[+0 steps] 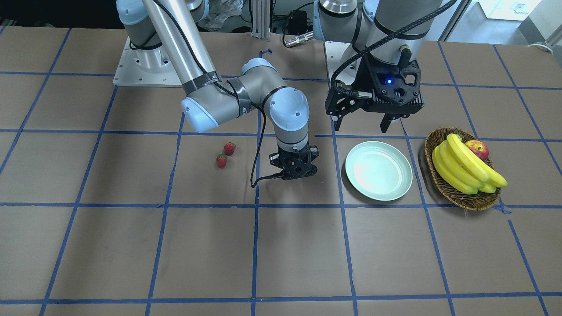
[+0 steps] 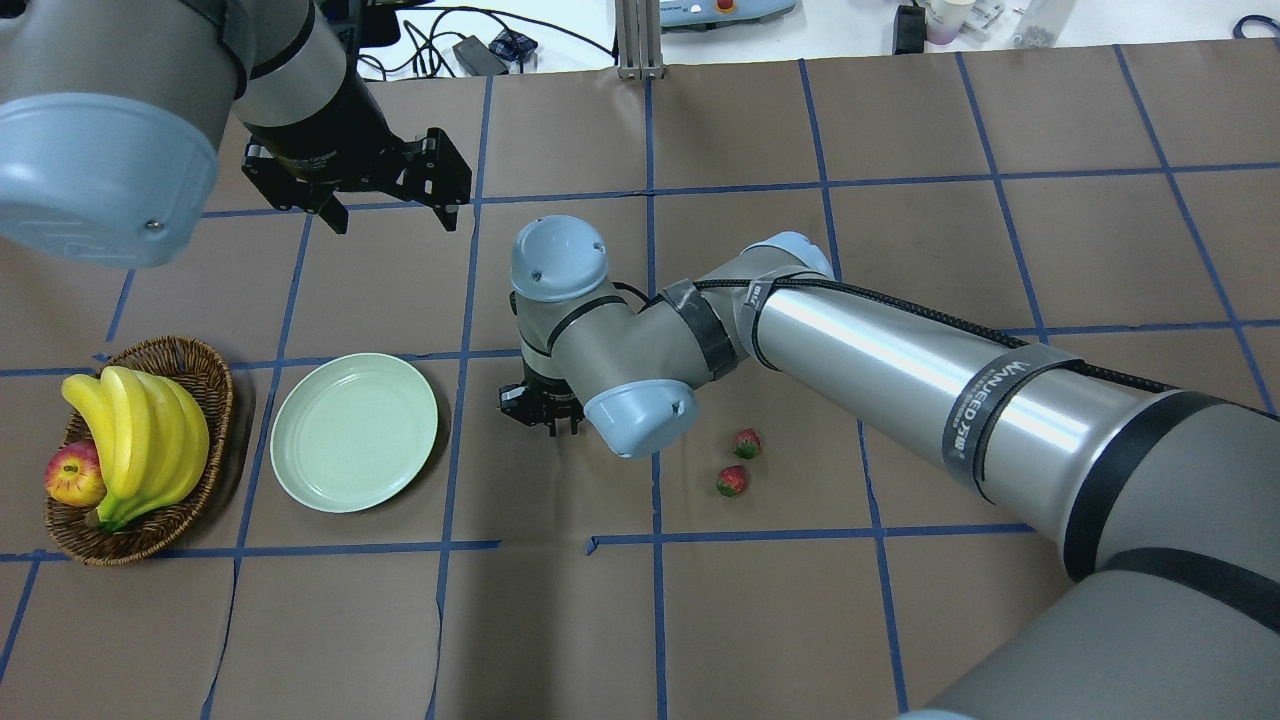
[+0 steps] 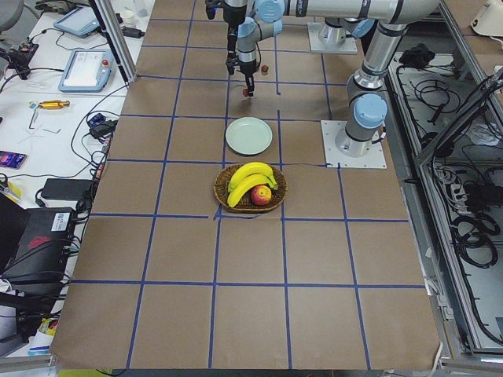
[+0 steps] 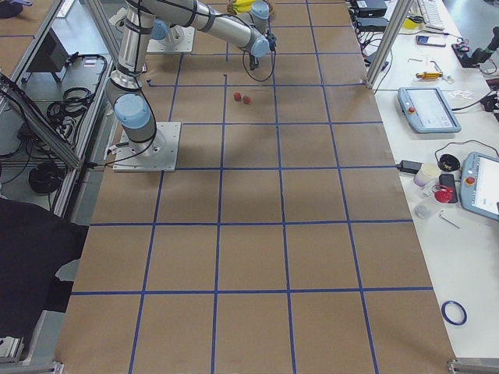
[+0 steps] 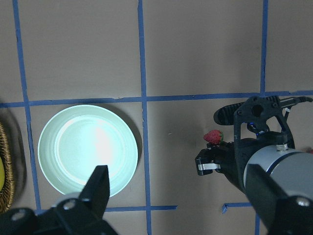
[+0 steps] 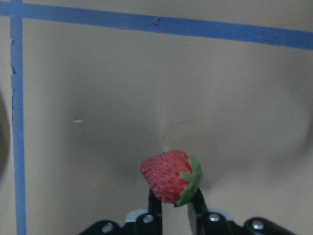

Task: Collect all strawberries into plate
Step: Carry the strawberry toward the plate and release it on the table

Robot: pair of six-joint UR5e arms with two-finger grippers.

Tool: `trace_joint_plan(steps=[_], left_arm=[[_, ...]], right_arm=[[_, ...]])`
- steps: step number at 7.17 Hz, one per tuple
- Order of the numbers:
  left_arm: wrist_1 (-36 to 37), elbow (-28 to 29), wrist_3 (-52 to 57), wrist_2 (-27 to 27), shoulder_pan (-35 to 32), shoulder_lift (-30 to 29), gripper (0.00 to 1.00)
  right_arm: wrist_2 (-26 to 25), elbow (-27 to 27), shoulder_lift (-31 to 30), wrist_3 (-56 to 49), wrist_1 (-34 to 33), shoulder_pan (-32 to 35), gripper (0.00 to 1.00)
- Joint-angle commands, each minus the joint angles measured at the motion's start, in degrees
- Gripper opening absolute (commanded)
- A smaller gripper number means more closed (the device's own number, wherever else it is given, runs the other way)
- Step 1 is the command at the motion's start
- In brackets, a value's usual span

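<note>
My right gripper [image 1: 293, 172] is shut on one strawberry [image 6: 168, 176], held just above the table to the side of the plate; the berry also shows in the left wrist view [image 5: 213, 137]. Two more strawberries [image 1: 229, 148] [image 1: 221, 160] lie close together on the table on the side of that gripper away from the plate, also in the overhead view [image 2: 746, 443] [image 2: 732, 481]. The pale mint plate [image 1: 378, 171] [image 2: 354, 432] is empty. My left gripper [image 1: 362, 125] [image 2: 392, 218] hangs open and empty above the table past the plate's far edge.
A brown wicker basket [image 1: 465, 199] with bananas [image 1: 461, 166] and a red apple [image 1: 477, 149] stands beside the plate, on the side away from my right gripper. Brown paper with blue tape lines covers the table.
</note>
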Motion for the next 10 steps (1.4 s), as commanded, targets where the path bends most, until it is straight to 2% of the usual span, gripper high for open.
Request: trace_joint_plan(steps=[1, 3, 5, 6, 7, 8, 10], left_arm=[[-0.01, -0.01, 0.0, 0.01, 0.0, -0.06, 1.0], [-0.01, -0.01, 0.0, -0.08, 0.0, -0.06, 1.0], [-0.01, -0.1, 0.0, 0.01, 0.0, -0.06, 1.0], [0.08, -0.1, 0.0, 0.01, 0.0, -0.06, 1.0], [0.08, -0.1, 0.0, 0.01, 0.0, -0.06, 1.0], [0.08, -0.1, 0.0, 0.01, 0.0, -0.06, 1.0], [-0.01, -0.19, 0.0, 0.01, 0.0, -0.06, 1.0]], right_arm=[[0.96, 0.09, -0.35, 0.28, 0.82, -0.02, 1.0], [-2.01, 0.09, -2.19, -0.34, 3.18, -0.2, 1.0], [-11.65, 0.34, -4.56, -0.34, 10.99, -1.95, 1.0], [-15.09, 0.79, -5.62, -0.34, 11.98, -5.18, 1.0], [-15.22, 2.88, -7.89, -0.43, 14.78, -9.39, 1.0], [-15.3, 6.73, -10.7, -1.64, 14.2, -11.26, 1.0], [-15.13, 15.95, -11.95, -2.18, 3.61, -14.16, 1.0]])
